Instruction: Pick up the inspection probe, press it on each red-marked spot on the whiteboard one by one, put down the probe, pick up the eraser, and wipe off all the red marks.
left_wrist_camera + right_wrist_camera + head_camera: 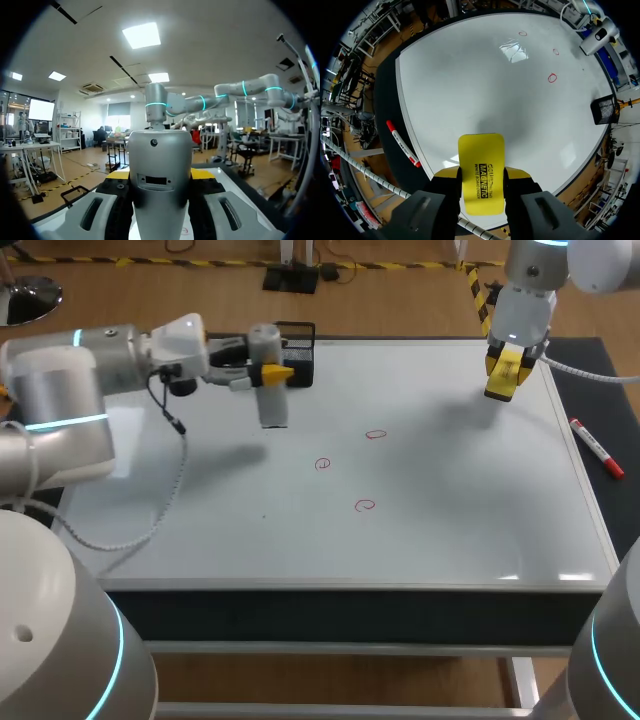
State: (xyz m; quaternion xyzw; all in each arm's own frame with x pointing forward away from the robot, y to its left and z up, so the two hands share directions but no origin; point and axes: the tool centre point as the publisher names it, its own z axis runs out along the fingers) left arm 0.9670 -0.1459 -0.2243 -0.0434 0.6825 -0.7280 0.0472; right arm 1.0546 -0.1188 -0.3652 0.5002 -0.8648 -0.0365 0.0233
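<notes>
The left claw (268, 372) pinches the grey probe (273, 412) round its middle, up over the far side of the whiteboard (450, 510). The probe looks hard and smooth, so I think it could slip. The right claw (481, 173) pinches the yellow eraser (481, 147), which looks light, above the far right corner. The red marks (365, 505) sit near the middle with lots of bare board around. A black basket (298, 338) is just behind the left claw. A red pen (597, 448) lies past the right edge.
</notes>
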